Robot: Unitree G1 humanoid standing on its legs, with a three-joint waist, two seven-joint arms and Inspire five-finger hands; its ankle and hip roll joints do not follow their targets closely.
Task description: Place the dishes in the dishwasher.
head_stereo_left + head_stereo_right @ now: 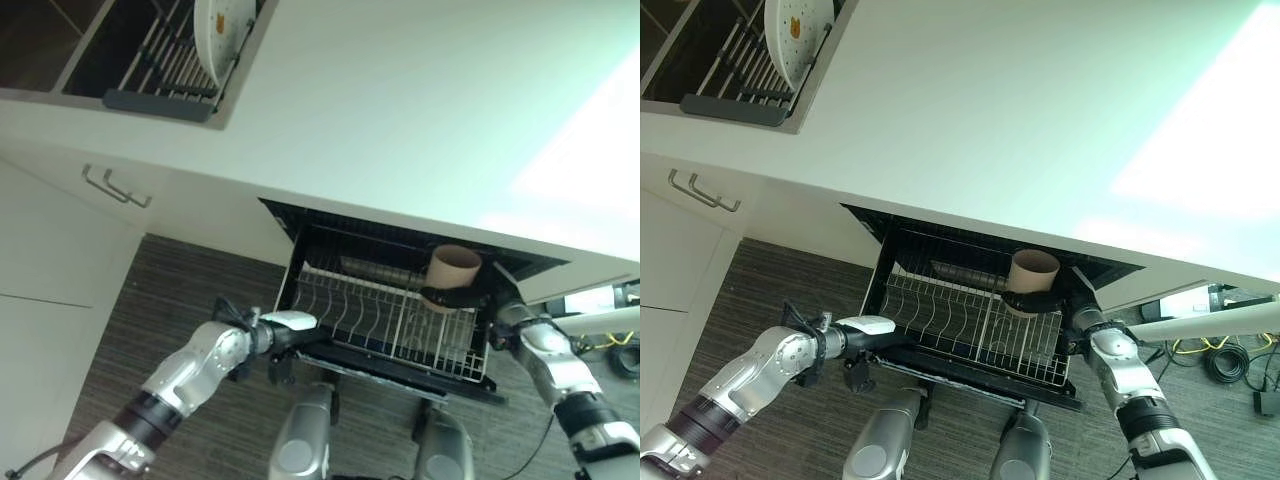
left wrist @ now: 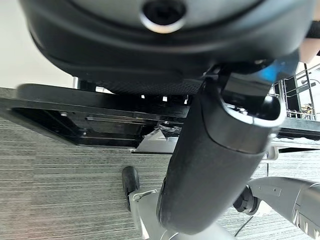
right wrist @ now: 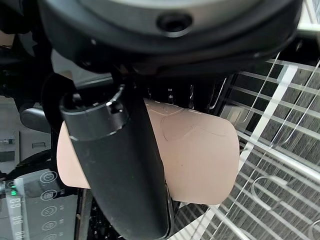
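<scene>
My right hand [image 1: 455, 297] grips the tan cylindrical cup [image 1: 454, 266] above the white wire dishwasher rack [image 1: 385, 325]; my left hand [image 1: 285, 328] steadies the rack's edge, fingers unreadable.

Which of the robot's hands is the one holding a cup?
The right hand holds the tan cup, its fingers curled round it over the white rack of the dishwasher. The left hand holds no cup; it sits at the rack's front left corner.

A long white bench [image 1: 420, 110] runs across the room, with bright light on its far end. White cupboard doors [image 1: 50, 250] with a metal handle [image 1: 115, 187] stand below it. The floor [image 1: 170, 300] is grey striped carpet.
</scene>
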